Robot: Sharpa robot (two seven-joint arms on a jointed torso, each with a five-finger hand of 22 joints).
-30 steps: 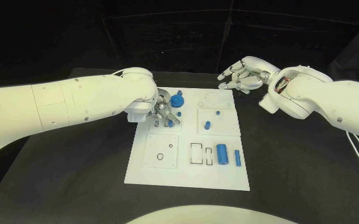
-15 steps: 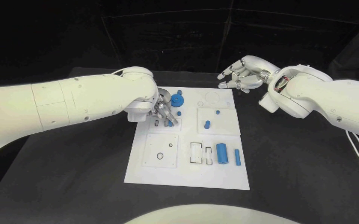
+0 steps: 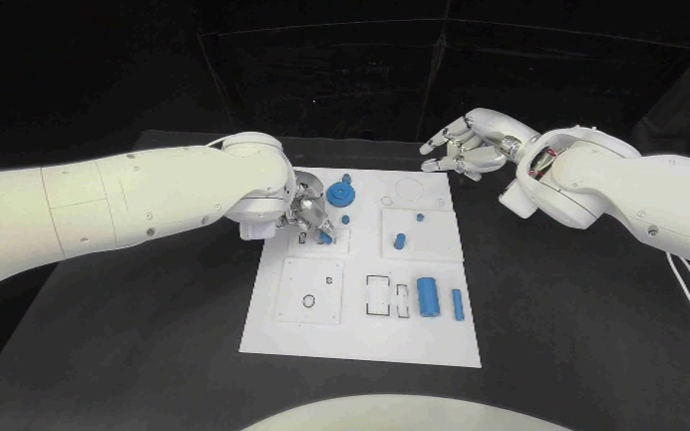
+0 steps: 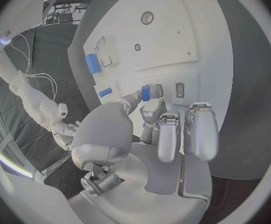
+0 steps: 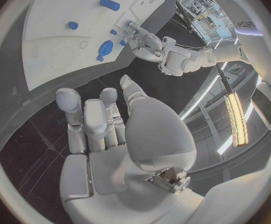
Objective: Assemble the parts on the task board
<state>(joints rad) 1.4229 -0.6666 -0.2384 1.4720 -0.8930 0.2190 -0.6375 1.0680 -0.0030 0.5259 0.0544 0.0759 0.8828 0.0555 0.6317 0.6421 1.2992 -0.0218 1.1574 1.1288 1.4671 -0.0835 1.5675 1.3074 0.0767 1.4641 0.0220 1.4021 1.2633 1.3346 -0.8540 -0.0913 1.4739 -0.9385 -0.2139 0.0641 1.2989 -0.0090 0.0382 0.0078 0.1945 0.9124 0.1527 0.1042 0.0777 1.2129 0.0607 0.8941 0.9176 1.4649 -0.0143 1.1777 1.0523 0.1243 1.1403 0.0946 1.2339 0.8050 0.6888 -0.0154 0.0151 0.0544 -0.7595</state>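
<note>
The white task board (image 3: 367,336) lies mid-table. My left hand (image 3: 306,212) hovers over its far left corner and pinches a small blue part (image 3: 325,236) between thumb and a finger, right at the narrow slots there. In the left wrist view the small blue part (image 4: 145,92) sits at the fingertips of my left hand (image 4: 167,134), against the board (image 4: 173,30). A blue gear-like part (image 3: 341,193) stands just beyond. My right hand (image 3: 468,152) hangs off the board's far right corner, fingers spread and holding nothing; the same hand (image 5: 104,134) is seen in the right wrist view.
Two small blue pegs (image 3: 419,217) (image 3: 399,241) stand on the board's right middle plate. A thick blue cylinder (image 3: 427,296) and a slim blue pin (image 3: 456,302) lie near the front right, beside rectangular cut-outs (image 3: 377,294). Black table (image 3: 130,351) surrounds the board.
My left arm has shifted a little to the left with the blue part still at the slots. The right hand has not moved.
</note>
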